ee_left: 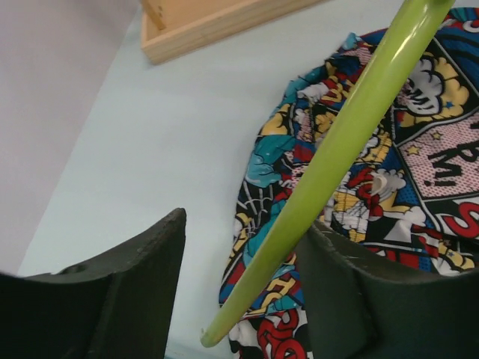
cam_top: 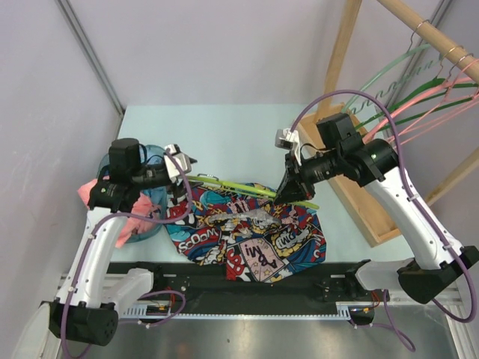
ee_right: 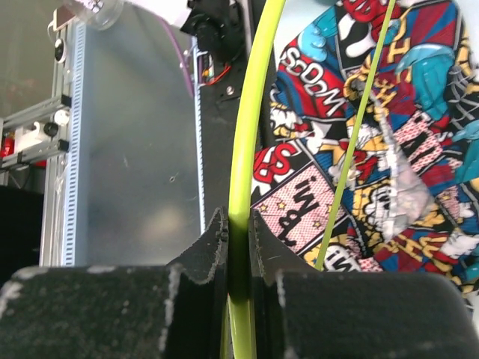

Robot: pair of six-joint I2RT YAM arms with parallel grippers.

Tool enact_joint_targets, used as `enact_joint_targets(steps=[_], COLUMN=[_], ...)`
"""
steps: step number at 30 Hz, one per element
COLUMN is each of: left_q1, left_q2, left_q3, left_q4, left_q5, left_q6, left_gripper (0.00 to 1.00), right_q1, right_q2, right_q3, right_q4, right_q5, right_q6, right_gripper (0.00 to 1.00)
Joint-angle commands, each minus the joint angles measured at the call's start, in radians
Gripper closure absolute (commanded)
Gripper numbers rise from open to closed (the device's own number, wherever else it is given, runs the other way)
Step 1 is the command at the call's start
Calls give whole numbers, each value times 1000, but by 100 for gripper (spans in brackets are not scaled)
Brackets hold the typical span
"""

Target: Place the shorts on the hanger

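Observation:
The comic-print shorts (cam_top: 254, 233) lie crumpled on the table near its front edge. The lime hanger (cam_top: 238, 185) is held in the air above their far part, slanting left to right. My right gripper (cam_top: 289, 194) is shut on the hanger's right part; in the right wrist view its jaws (ee_right: 239, 218) pinch the lime bar (ee_right: 251, 112) above the shorts (ee_right: 389, 149). My left gripper (cam_top: 182, 174) is at the hanger's left end. In the left wrist view it is open (ee_left: 243, 224), with the lime bar (ee_left: 337, 149) passing between the fingers close to the right one, over the shorts (ee_left: 419, 172).
A pink cloth (cam_top: 93, 191) and a blue bin (cam_top: 153, 157) sit at the left beside my left arm. A wooden rack (cam_top: 352, 187) stands at the right, its rail holding pink and green hangers (cam_top: 426, 97). The rack's base shows in the left wrist view (ee_left: 217, 22).

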Motion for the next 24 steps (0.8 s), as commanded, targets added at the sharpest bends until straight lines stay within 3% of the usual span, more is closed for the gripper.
enact_joint_targets(steps=[1,5,6,7,8,9,11,12,14,16,24], left_q1=[-1,-12,-13,-13,-13,-12,-13,-13,-13,-15,-126], left_q2=[20,32,40,46,49,51,59,62,65,63,97], left_q3=[-42,-53,-47,-44,-39,-39,-36,-39,-51,-60,-59], left_q4=[-36,-45,-45,-47,-42,-27,-29,-27,-4,23,85], left_q5=[150,153,150,145,133,124,115,110,101,84,-121], left_q6=[161,155,149,144,114,95,82,74,45,23,22], left_gripper=[48,82,95,100,100,100,100,100,100,100,100], right_q1=[7,-6,-9,-13,-18,-18,-4,2,-16,-41,-10], right_q2=[-55,-55,-55,-55,-53,-53,-58,-41,3,74,229], right_q3=[-9,-33,-40,-46,-58,-66,-99,-98,-57,40,255], right_q4=[20,27,35,50,53,70,142,189,138,26,-54], right_q5=[2,6,8,9,12,18,165,348,390,286,230], right_q6=[-25,-13,-7,-4,-5,2,92,220,219,101,-1], right_gripper=[100,94,85,82,79,68,45,34,33,28,9])
